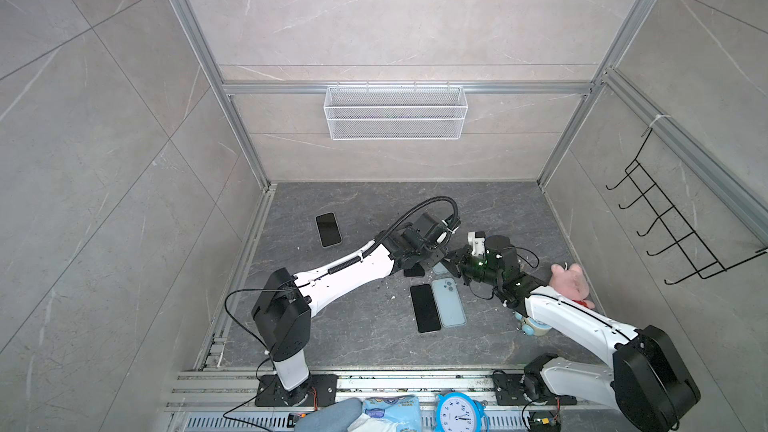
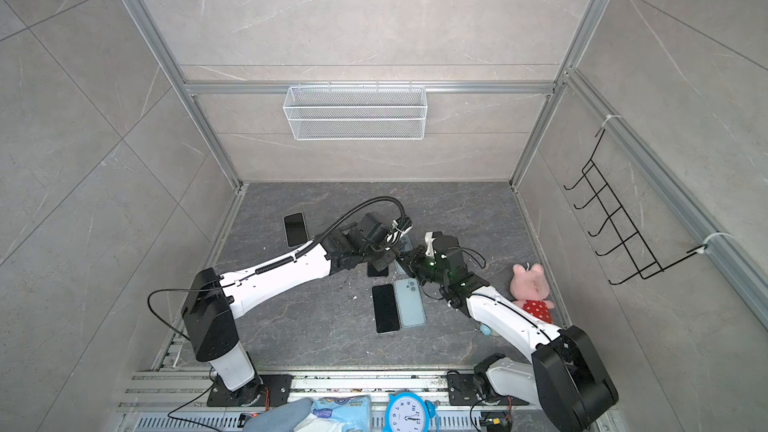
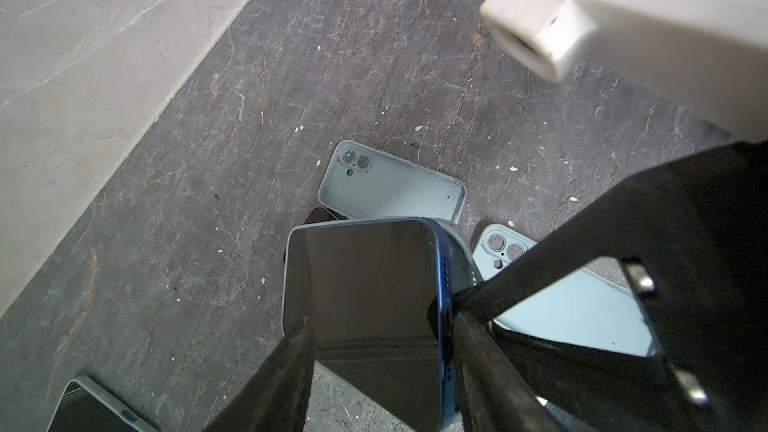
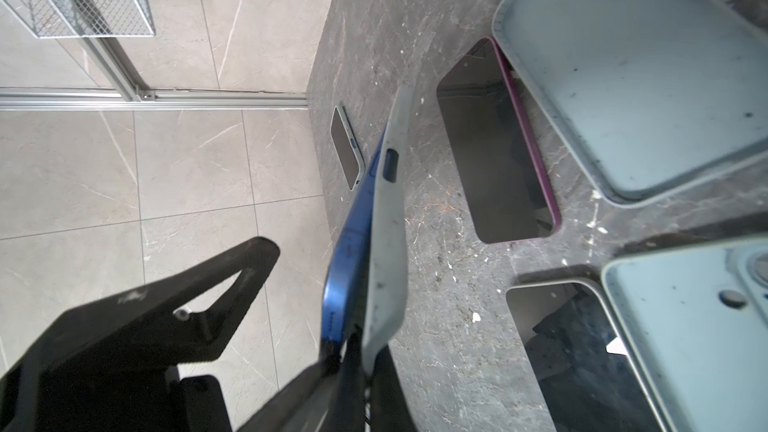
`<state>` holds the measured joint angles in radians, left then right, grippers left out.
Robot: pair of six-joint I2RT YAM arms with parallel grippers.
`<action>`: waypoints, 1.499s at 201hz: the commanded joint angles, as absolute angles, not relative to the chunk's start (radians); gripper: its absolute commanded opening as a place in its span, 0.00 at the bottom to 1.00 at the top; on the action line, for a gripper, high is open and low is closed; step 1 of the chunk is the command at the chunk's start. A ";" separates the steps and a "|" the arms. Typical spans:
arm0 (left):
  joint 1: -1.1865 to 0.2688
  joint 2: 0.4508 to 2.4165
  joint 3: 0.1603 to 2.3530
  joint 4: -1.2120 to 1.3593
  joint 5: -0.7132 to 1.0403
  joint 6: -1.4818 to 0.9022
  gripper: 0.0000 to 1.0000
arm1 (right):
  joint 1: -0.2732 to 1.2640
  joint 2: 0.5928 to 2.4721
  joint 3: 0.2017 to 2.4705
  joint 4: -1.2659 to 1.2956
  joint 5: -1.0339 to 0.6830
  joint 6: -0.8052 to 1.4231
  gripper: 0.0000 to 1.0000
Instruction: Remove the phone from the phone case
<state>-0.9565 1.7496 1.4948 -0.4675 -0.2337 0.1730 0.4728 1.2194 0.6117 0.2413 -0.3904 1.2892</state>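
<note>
Both jaws engaged: right jaws clamped on lip of pale grey silicone case point(image 4: 386, 243); left jaws straddle blue glass-fronted phone point(image 3: 365, 284), grip unclear. Phone half-cased, aloft above dark stone table point(image 3: 187, 222). Risk: weak left hold, phone drops.

**Legible markings, both top views**

1. Alarm clock point(image 1: 457, 412) point(image 2: 409, 413): blue housing and white round dial, standing at the near edge of the scene in front of the rail that carries the arm bases, closer to the right base. Black hour numerals ring the dial. 10, 11 and 12 can be read, and 9 and 8 more faintly. The lower part of the dial is cut off by the frame edge.

2. Soft pack point(image 1: 390, 411) point(image 2: 340, 409): blue and white, just left of the alarm clock on the same near edge. It bears a dark blue oval label with pale lettering, too small and blurred to read.
</note>
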 commanded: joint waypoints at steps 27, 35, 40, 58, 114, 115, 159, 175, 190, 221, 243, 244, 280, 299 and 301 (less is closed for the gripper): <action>-0.957 1.776 1.489 -0.513 -0.327 0.230 0.41 | 0.495 1.205 0.651 0.370 -0.419 1.280 0.00; -0.957 1.776 1.487 -0.515 -0.327 0.232 0.38 | 0.497 1.206 0.652 0.372 -0.420 1.280 0.00; -0.957 1.776 1.485 -0.517 -0.325 0.233 0.36 | 0.497 1.206 0.653 0.373 -0.420 1.280 0.00; -0.958 1.779 1.484 -0.526 -0.338 0.237 0.32 | 0.497 1.208 0.652 0.373 -0.419 1.282 0.00; -0.960 1.775 1.468 -0.537 -0.340 0.245 0.26 | 0.500 1.212 0.651 0.377 -0.422 1.283 0.00; -0.960 1.775 1.468 -0.537 -0.340 0.245 0.25 | 0.500 1.213 0.651 0.378 -0.422 1.283 0.00; -0.960 1.724 1.440 -0.505 -0.280 0.227 0.00 | 0.506 1.208 0.640 0.380 -0.414 1.283 0.00; -0.960 1.665 1.395 -0.463 -0.281 0.221 0.00 | 0.518 1.210 0.635 0.380 -0.397 1.287 0.00; -0.960 1.581 1.318 -0.406 -0.300 0.227 0.00 | 0.543 1.220 0.634 0.374 -0.372 1.293 0.00; -0.959 1.407 1.176 -0.320 -0.371 0.250 0.00 | 0.574 1.260 0.641 0.375 -0.325 1.312 0.00; -0.956 1.283 1.103 -0.271 -0.467 0.304 0.00 | 0.588 1.272 0.659 0.311 -0.281 1.301 0.00; -0.956 1.276 1.101 -0.270 -0.468 0.308 0.00 | 0.588 1.273 0.660 0.308 -0.279 1.300 0.00; -0.933 1.109 1.071 -0.249 -0.516 0.392 0.00 | 0.604 1.329 0.669 0.297 -0.235 1.303 0.00; -0.903 1.037 1.010 -0.236 -0.526 0.450 0.00 | 0.604 1.349 0.670 0.306 -0.211 1.313 0.00; -0.895 1.027 1.004 -0.241 -0.520 0.450 0.00 | 0.604 1.352 0.670 0.304 -0.208 1.313 0.00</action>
<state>-0.9329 1.1282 1.0428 -0.2951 -0.4786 0.3489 0.6037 1.3239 0.6518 0.2966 -0.2974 1.3018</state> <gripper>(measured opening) 0.089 0.051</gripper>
